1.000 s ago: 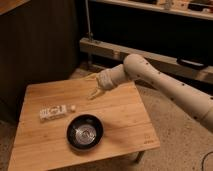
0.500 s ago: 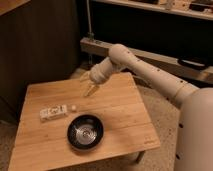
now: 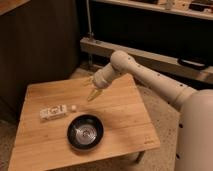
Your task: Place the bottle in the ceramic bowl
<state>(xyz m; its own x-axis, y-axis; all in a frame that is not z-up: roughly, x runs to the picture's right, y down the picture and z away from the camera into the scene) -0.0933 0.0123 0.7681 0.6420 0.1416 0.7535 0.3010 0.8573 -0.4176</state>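
The bottle (image 3: 53,112) lies on its side at the left of the wooden table (image 3: 125,115), its white label up and its small pale cap pointing right. Just in front and to the right of it sits the ceramic bowl (image 3: 85,132), black-rimmed with a shiny grey centre and nothing inside. My gripper (image 3: 91,88) hangs over the far middle of the table, behind and to the right of the bottle, pointing down and to the left. Its pale fingers stand open with nothing between them.
The small table stands on a speckled floor, with a dark wooden wall close behind its left side. A low metal shelf rail (image 3: 150,57) runs behind the table on the right. My white arm (image 3: 150,80) reaches in from the right.
The arm has lowered the gripper a little over the table's far middle. Bottle and bowl have not moved.
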